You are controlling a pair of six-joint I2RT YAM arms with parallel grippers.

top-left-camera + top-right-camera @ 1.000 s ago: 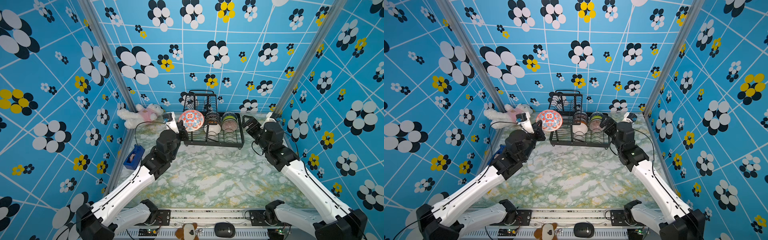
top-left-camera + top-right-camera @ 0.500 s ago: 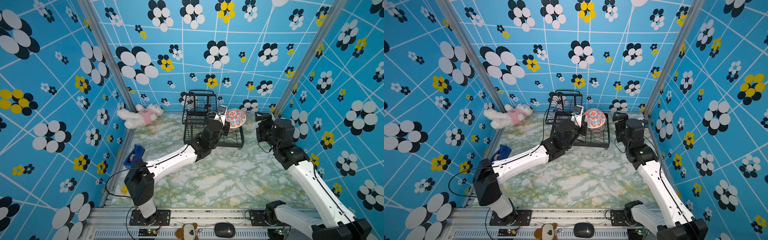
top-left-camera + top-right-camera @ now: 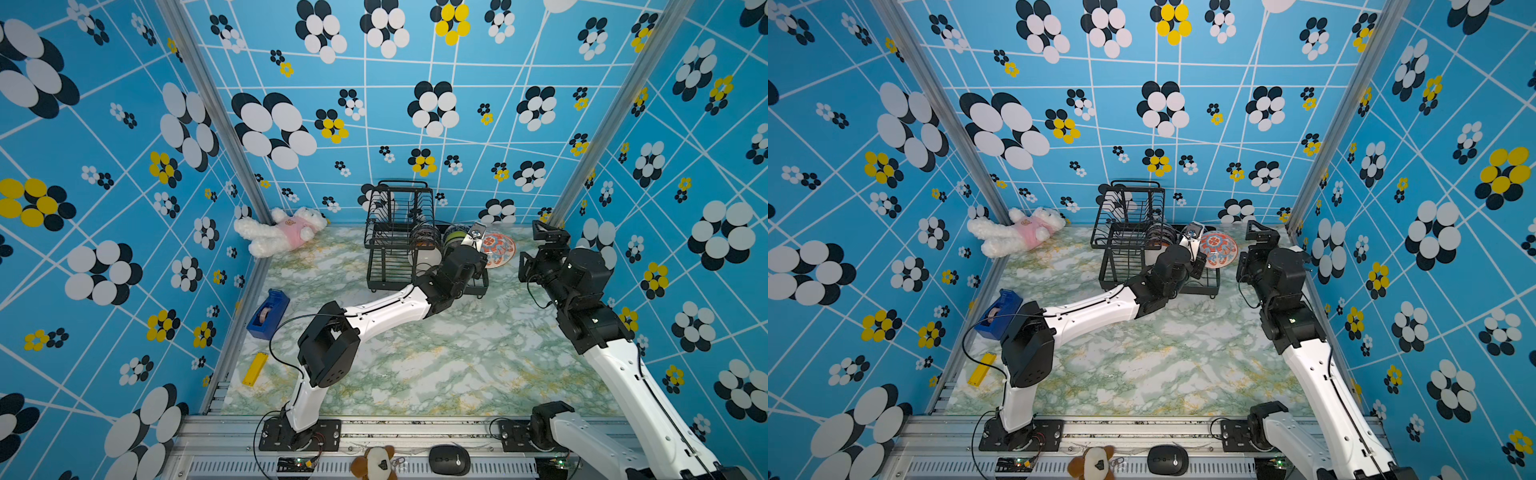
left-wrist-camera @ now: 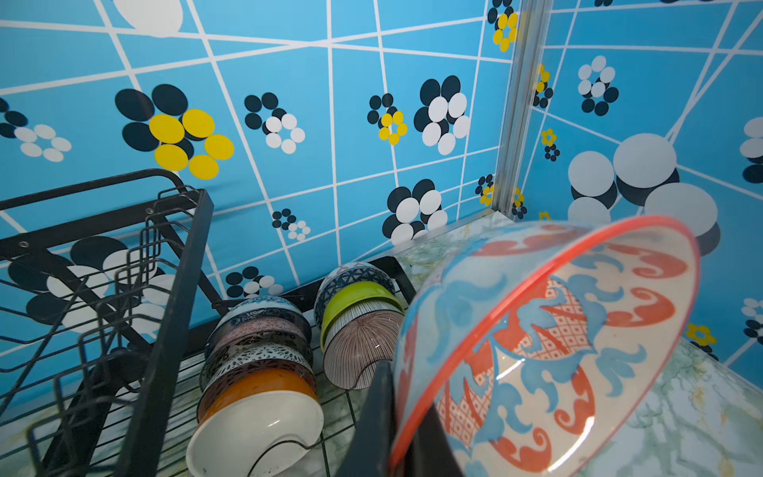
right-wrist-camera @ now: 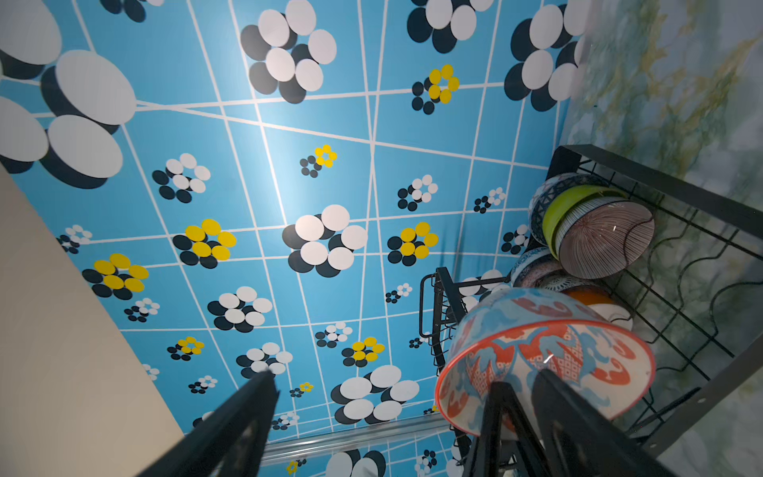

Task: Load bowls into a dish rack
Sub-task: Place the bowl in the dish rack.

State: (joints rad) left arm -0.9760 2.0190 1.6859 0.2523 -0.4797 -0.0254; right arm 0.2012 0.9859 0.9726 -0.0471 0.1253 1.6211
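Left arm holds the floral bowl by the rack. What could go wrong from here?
The left pincer grips the floral bowl only at its rim, tilted, so it might slip. The open right pincer sits close by; the bowl could bump it. Lowering in, it may knock the ribbed bowl.

No legible text, number or brand in any view. Pale mark on the black mouse (image 3: 449,459) at the front rail is too small to read. Emblem on the pink shirt of the plush toy (image 3: 289,229): no letters made out.
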